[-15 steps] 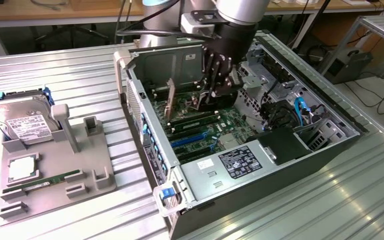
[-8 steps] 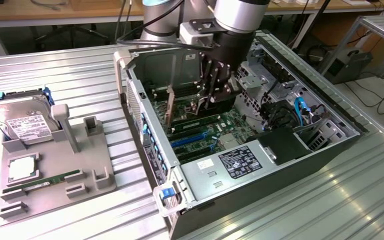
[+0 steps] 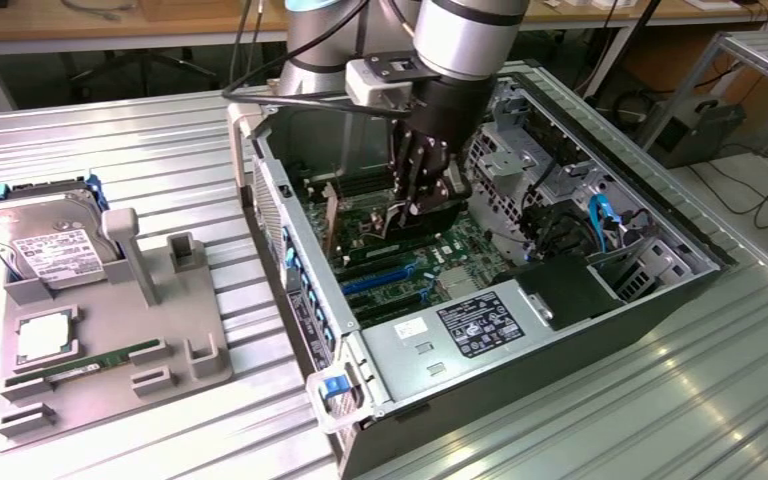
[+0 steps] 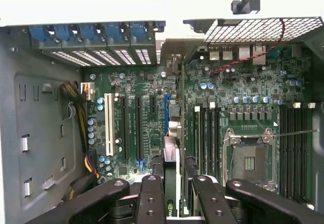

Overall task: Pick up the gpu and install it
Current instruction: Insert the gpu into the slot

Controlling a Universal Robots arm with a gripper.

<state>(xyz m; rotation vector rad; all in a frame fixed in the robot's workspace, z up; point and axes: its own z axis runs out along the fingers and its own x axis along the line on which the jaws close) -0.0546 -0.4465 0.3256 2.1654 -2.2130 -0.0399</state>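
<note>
My gripper (image 3: 418, 200) reaches down into the open computer case (image 3: 307, 300) and is shut on the gpu (image 3: 357, 222), a dark board held upright on its edge with its metal bracket toward the case's rear wall. In the wrist view the gpu (image 4: 172, 153) appears edge-on between the black fingers (image 4: 151, 198), running in line with the blue expansion slot (image 4: 166, 110) on the green motherboard (image 4: 147, 82). Whether the card's lower edge touches the slot is hidden.
On the exterior view's left, a grey holder (image 3: 117, 340) carries a silver hard drive (image 3: 44, 248), a green RAM stick (image 3: 91, 362) and a square chip (image 3: 43, 335). Inside the case are an open CPU socket (image 4: 250, 161), a power supply (image 3: 484, 322) and cables (image 3: 598, 225).
</note>
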